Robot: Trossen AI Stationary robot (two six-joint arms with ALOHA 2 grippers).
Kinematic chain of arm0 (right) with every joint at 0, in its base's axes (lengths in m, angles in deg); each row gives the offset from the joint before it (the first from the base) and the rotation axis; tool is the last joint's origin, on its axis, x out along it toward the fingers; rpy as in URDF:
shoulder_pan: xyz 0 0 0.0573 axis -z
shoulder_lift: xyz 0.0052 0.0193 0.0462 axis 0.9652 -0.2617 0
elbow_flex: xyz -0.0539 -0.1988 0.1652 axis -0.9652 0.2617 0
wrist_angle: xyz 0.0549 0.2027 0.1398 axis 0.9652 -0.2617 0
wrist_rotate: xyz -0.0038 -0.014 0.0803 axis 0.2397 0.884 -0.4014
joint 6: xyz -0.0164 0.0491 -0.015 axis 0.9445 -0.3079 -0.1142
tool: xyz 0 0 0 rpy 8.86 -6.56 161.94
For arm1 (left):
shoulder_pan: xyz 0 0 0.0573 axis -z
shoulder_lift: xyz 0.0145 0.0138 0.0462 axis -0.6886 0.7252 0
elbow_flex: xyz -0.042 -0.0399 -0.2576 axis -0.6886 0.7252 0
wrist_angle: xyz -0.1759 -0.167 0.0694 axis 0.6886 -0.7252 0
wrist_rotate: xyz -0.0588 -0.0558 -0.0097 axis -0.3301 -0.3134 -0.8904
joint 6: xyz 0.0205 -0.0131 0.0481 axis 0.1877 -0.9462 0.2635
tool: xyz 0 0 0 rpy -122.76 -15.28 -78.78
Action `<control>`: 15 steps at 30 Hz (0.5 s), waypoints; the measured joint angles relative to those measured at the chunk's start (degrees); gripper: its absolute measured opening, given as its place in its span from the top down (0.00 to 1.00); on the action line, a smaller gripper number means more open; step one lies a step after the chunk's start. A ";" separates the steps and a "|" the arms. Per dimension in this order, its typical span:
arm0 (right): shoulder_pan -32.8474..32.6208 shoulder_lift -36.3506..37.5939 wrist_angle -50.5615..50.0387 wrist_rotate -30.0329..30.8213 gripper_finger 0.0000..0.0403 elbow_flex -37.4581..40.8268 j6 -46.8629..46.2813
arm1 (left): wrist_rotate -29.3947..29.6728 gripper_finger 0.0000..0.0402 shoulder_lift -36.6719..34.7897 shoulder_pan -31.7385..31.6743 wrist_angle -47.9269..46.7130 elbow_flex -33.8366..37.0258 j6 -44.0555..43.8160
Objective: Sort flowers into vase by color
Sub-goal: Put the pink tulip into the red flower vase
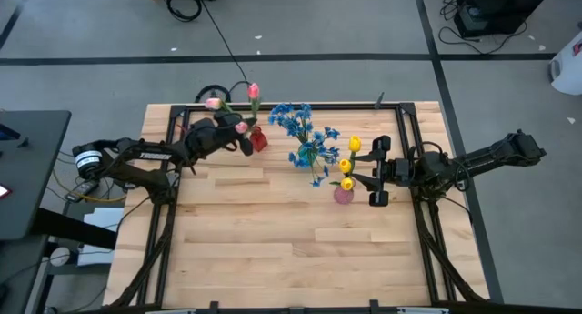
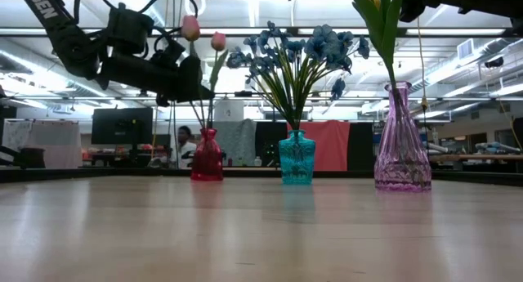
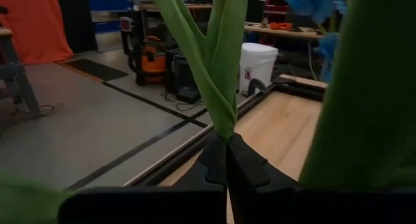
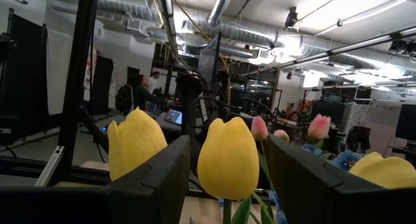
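Observation:
Three vases stand in a row near the far edge: a red vase with pink tulips, a teal vase with blue sprays, and a purple vase with yellow tulips. My left gripper is at the red vase, above its mouth, shut on a pink tulip's green stem. My right gripper is open, level with the yellow blossoms on their right. One yellow tulip head stands between its two fingers without touching them. My left gripper pinches a tulip's green stem between its two shut fingers, just below where its leaves fork. The stem and leaves rise upright past the fingertips. The gripper comes in roughly level from the table's left, above the red vase. The stem's lower end is hidden.
The black frame rails run along the table's far, left and right sides. The wide near half of the wooden table carries no objects. A person stands in the room beyond the table.

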 joint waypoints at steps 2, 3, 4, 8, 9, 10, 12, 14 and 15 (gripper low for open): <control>0.00 0.00 0.00 0.01 0.48 0.00 0.00 | -1.08 1.00 0.00 0.02 -0.50 0.00 0.12; 0.00 0.00 0.00 0.01 0.48 0.00 0.00 | -1.15 1.00 0.00 0.02 -0.55 0.00 0.17; 0.00 0.00 0.00 0.01 0.48 0.00 0.00 | -1.17 1.00 -0.02 0.02 -0.59 0.00 0.17; 0.00 0.00 -0.02 0.01 0.48 0.00 0.00 | -1.10 0.98 -0.02 0.02 -0.19 0.00 -0.08; 0.00 0.00 -0.02 0.01 0.48 0.00 0.00 | -1.04 0.97 -0.02 0.02 -0.15 0.00 -0.23; 0.00 0.00 -0.02 0.01 0.48 0.00 0.00 | -0.93 0.95 -0.02 0.02 -0.20 0.00 -0.24; 0.00 0.00 -0.04 0.01 0.48 0.00 0.00 | -0.91 0.92 -0.02 0.02 -0.76 0.00 -0.20; 0.00 0.02 -0.07 0.01 0.48 0.00 0.00 | -0.88 0.88 -0.11 0.02 -2.12 -0.02 -0.20; 0.00 0.00 -0.09 0.01 0.48 0.00 0.00 | -0.86 0.86 -0.08 0.02 -3.35 -0.01 -0.24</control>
